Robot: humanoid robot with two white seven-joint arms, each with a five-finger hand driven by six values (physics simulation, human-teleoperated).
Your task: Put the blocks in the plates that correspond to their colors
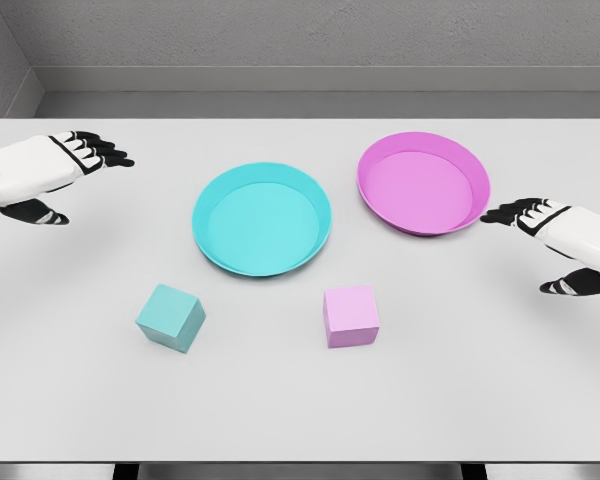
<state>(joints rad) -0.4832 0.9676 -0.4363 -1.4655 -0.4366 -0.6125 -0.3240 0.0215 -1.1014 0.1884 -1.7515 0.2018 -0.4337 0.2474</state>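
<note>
**Both hands empty, two blocks waiting to be sorted**

The left hand [75, 165] hovers at the table's far left, fingers loosely extended, holding nothing. The right hand [545, 235] hovers at the right, also relaxed and empty, just beside the round pink plate [472, 205]. A round teal plate [315, 245] sits mid-table. In front lie a teal cube block [170, 317] and a pink cube block [351, 315]. The right hand's reach could likely clip the pink plate's rim.

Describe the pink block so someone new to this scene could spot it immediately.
Start at the white table, then find the teal plate near its middle. The pink block sits just in front of it, slightly right; the neighbouring teal block lies further left.
</note>
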